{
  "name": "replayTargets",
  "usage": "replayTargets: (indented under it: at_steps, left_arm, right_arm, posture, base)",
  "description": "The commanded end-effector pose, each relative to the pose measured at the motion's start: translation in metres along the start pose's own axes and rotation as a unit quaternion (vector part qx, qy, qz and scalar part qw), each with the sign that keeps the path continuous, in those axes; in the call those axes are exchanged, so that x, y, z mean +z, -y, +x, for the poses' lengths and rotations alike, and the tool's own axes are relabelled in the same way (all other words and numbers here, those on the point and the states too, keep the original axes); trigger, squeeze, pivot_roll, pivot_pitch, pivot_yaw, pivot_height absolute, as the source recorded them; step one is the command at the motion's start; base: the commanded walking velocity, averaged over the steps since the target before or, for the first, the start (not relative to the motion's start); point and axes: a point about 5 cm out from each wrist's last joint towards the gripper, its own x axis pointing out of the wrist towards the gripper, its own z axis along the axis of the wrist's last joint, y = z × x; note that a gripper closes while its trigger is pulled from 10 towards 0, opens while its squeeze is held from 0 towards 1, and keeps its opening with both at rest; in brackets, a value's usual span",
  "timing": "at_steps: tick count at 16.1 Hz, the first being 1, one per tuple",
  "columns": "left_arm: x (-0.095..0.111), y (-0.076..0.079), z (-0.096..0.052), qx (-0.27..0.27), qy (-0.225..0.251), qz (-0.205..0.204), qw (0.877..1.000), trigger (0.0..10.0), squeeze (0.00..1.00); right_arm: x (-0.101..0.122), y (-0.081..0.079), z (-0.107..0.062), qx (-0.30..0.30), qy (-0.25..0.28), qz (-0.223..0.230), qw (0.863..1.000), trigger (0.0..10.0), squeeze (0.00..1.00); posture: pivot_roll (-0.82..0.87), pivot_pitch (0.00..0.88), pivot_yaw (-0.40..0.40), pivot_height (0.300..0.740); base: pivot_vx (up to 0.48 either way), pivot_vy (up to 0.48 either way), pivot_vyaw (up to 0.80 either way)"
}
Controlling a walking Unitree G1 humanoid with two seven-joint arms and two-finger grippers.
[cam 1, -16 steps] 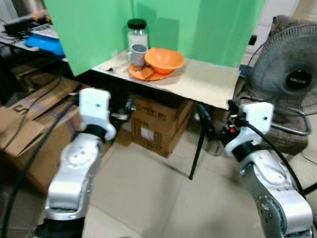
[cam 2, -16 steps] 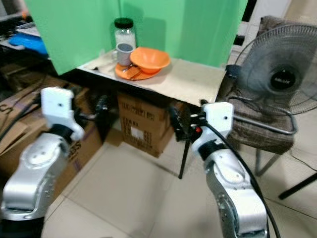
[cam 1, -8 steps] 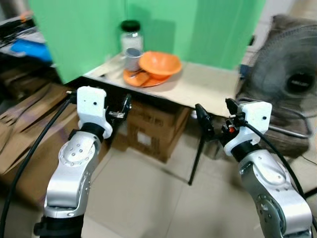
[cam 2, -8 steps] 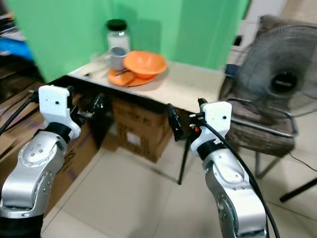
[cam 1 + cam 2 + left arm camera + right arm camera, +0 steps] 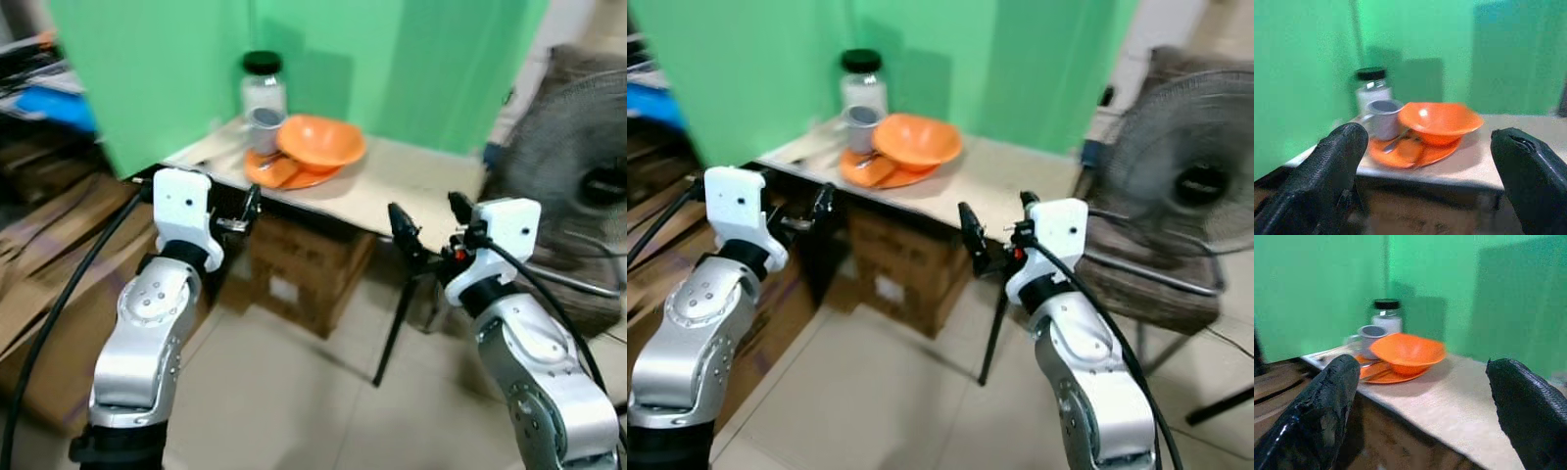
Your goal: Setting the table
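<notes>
A small table (image 5: 411,181) stands ahead against a green backdrop. On its far left corner an orange bowl (image 5: 320,142) rests tilted on an orange plate (image 5: 294,174), with a grey mug (image 5: 265,128) and a spoon (image 5: 1396,143) on the plate. A white jar with a black lid (image 5: 262,85) stands behind the mug. My left gripper (image 5: 247,211) is open, held higher than the table's left front edge. My right gripper (image 5: 429,217) is open too, near the table's right front corner. Both hold nothing.
Cardboard boxes (image 5: 304,264) sit under the table and more lie at the left (image 5: 59,245). A grey fan (image 5: 578,166) on a chair stands at the right. A thin black table leg (image 5: 392,323) drops to the tiled floor (image 5: 294,392).
The camera has shifted slightly and both arms have risen a little. The dishes have not moved.
</notes>
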Motion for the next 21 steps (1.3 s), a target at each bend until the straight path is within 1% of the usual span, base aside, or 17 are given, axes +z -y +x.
replayTargets:
  at_steps: [1, 3, 7, 8, 9, 10, 12, 14, 15, 17, 18, 21]
  left_arm:
    - [0.001, 0.007, 0.002, -0.017, 0.002, -0.003, 1.000, 10.0, 0.00]
    - [0.000, 0.007, 0.002, -0.017, 0.001, -0.002, 1.000, 10.0, 0.00]
    - [-0.001, 0.009, 0.005, -0.030, -0.002, 0.002, 1.000, 10.0, 0.00]
    - [0.000, 0.007, 0.004, -0.033, -0.003, 0.003, 0.999, 10.0, 0.00]
    - [-0.004, 0.003, 0.003, -0.029, -0.011, 0.006, 1.000, 10.0, 0.00]
    - [-0.007, 0.000, 0.002, -0.025, -0.017, 0.010, 0.999, 10.0, 0.00]
    - [-0.007, -0.002, 0.001, -0.029, -0.018, 0.013, 0.999, 10.0, 0.00]
    - [-0.007, -0.002, 0.001, -0.033, -0.019, 0.019, 0.999, 10.0, 0.00]
    - [-0.006, -0.001, 0.002, -0.034, -0.016, 0.021, 0.999, 10.0, 0.00]
    - [-0.007, 0.001, 0.001, -0.040, -0.017, 0.025, 0.999, 10.0, 0.00]
    - [-0.008, 0.001, -0.001, -0.047, -0.020, 0.038, 0.998, 10.0, 0.00]
    - [-0.008, -0.002, -0.002, -0.050, -0.023, 0.048, 0.997, 10.0, 0.00]
  right_arm:
    - [0.002, 0.005, 0.001, -0.011, 0.004, -0.009, 1.000, 10.0, 0.00]
    - [0.002, 0.005, 0.001, -0.012, 0.005, -0.009, 1.000, 10.0, 0.00]
    - [0.002, 0.005, 0.000, -0.025, 0.011, -0.007, 1.000, 10.0, 0.00]
    - [0.002, 0.002, 0.000, -0.026, 0.012, -0.007, 1.000, 10.0, 0.00]
    - [0.000, -0.001, -0.002, -0.026, 0.011, -0.008, 1.000, 10.0, 0.00]
    - [-0.004, -0.002, -0.004, -0.026, 0.005, -0.019, 0.999, 10.0, 0.00]
    - [-0.009, -0.004, -0.006, -0.024, -0.001, -0.028, 0.999, 10.0, 0.00]
    - [-0.008, -0.003, -0.003, -0.030, 0.004, -0.014, 0.999, 10.0, 0.00]
    - [-0.007, -0.002, -0.001, -0.030, 0.010, -0.004, 1.000, 10.0, 0.00]
    - [-0.008, -0.003, 0.001, -0.021, 0.012, -0.001, 1.000, 10.0, 0.00]
    - [-0.011, -0.005, 0.003, -0.012, 0.011, 0.007, 1.000, 10.0, 0.00]
    - [-0.018, -0.009, 0.007, 0.006, 0.002, 0.020, 1.000, 10.0, 0.00]
  posture:
    - [0.05, 0.000, 0.004, 0.740]
    - [0.05, 0.000, 0.005, 0.740]
    - [0.05, 0.000, 0.034, 0.740]
    - [0.04, 0.000, 0.058, 0.740]
    - [0.04, 0.000, 0.077, 0.740]
    - [0.04, 0.000, 0.090, 0.740]
    - [0.04, 0.000, 0.097, 0.740]
    - [0.05, 0.000, 0.091, 0.740]
    - [0.05, 0.000, 0.088, 0.740]
    - [0.06, 0.000, 0.085, 0.740]
    - [0.07, 0.000, 0.084, 0.740]
    - [0.09, 0.000, 0.075, 0.740]
  base:
    - [0.379, 0.000, 0.00]
    - [0.377, 0.000, 0.00]
    - [0.376, 0.000, 0.00]
    - [0.371, 0.000, 0.00]
    - [0.364, 0.000, 0.00]
    - [0.360, 0.000, 0.00]
    - [0.358, 0.000, 0.00]
    - [0.360, 0.000, 0.00]
    - [0.356, 0.000, -0.80]
    - [0.356, 0.000, -0.80]
    - [0.352, 0.000, -0.56]
    - [0.337, 0.000, 0.00]
